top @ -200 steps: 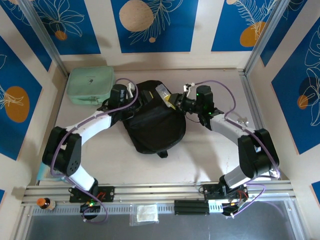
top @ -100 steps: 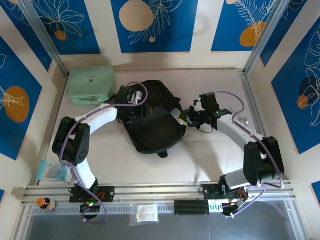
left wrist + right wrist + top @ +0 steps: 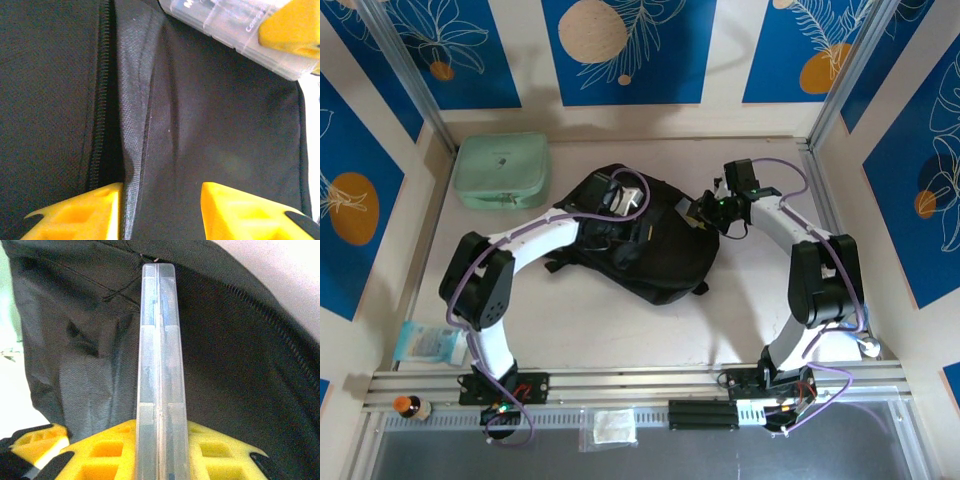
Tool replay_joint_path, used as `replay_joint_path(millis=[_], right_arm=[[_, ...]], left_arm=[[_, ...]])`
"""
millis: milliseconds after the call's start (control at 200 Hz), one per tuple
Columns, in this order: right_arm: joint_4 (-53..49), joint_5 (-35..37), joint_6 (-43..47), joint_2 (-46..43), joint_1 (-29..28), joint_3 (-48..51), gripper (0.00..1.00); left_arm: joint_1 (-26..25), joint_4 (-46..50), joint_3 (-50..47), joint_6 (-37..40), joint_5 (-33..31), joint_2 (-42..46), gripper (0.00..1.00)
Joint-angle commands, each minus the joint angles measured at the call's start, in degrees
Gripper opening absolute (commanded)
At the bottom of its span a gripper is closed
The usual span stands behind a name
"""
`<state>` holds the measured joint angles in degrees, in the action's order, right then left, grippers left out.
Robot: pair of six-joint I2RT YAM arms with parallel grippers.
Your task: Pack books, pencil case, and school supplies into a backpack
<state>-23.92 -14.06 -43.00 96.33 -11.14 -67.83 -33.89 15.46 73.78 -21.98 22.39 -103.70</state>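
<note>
Blue wall panels printed with leaves and pale circles stand around a pale table. On its middle lies the black backpack, the largest thing there.

The left gripper is over the middle of the backpack. In the left wrist view its yellow jaws stand apart, released, straddling a raised fold of black fabric without pinching it. A zipper line runs just to the left of the fold.

The right gripper sits at the backpack's far right edge. It is clenched on the clear plastic piece, which shows edge-on between the yellow fingers and points out over the black fabric, beside another zipper line. The same piece also appears at the top right of the left wrist view, just above the fabric.

A mint green case lies at the far left, apart from the backpack. A light blue packet lies at the near left, beside the left arm's base.
</note>
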Motion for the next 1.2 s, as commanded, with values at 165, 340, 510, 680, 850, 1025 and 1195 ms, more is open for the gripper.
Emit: replay_joint_path(millis=[165,340,510,680,850,1025,1195], right_arm=[[-4.37,-4.33,0.65,-8.35,-2.24,-2.13,0.11],[-9.85,-2.73,-1.9,-4.72,-9.47,-8.33,0.11],[-16.86,3.69,-6.38,3.08,-17.16,-17.62,0.11],[-23.66,9.37,-11.5,9.47,-22.08,-25.24,0.09],[-33.16,14.07,-15.87,13.09,-23.32,-31.23,0.0],[-35.21,16.61,-18.14,8.89,-22.78,-26.62,0.0],[-33.65,16.48,-18.96,4.28,-20.33,-19.72,0.0]], left_arm=[[1.59,3.78,-0.25,4.04,-1.25,4.3,0.59],[6.14,1.89,-6.08,1.49,-3.82,10.4,0.65],[8.91,0.81,-9.08,-2.22,-8.6,12.16,0.56],[9.64,-0.02,-9.66,-4.59,-11.48,10.72,0.5],[9.7,-0.22,-9.31,-5.95,-12.0,8.06,0.5],[9.72,1.5,-8.67,-6.67,-14.83,6.39,0.5],[9.81,1.98,-8.25,-7.25,-15.46,4.55,0.5]])
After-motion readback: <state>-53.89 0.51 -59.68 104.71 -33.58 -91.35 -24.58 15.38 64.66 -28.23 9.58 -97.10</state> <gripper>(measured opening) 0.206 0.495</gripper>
